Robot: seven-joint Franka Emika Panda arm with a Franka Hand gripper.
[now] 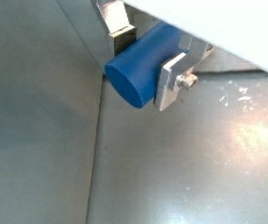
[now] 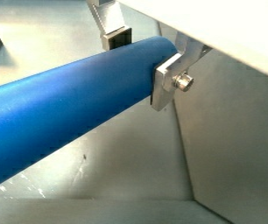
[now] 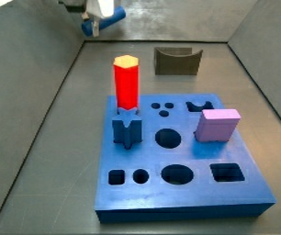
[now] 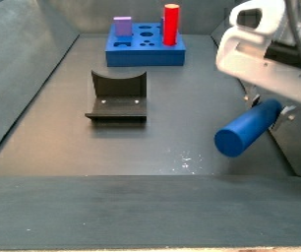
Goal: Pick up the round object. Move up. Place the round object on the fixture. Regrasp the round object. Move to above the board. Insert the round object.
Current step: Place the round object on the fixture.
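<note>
My gripper [image 1: 148, 61] is shut on the round object [image 1: 139, 72], a long smooth dark blue cylinder, near one of its ends. The cylinder lies across the jaws and sticks far out to one side in a wrist view [image 2: 67, 96]. In a side view the gripper [image 4: 276, 106] holds the cylinder [image 4: 249, 131] tilted above the grey floor, near the right wall. In a side view the gripper [image 3: 100, 20] is at the far left corner. The fixture [image 3: 177, 61] [image 4: 118, 96] stands empty on the floor. The board [image 3: 180, 204] [image 4: 147, 57] lies apart from the gripper.
On the board stand a red hexagonal peg [image 3: 126, 83] [image 4: 172, 25], a short dark blue star-shaped peg [image 3: 126, 131] and a pink rectangular block. Grey walls enclose the floor; one wall is close to the gripper.
</note>
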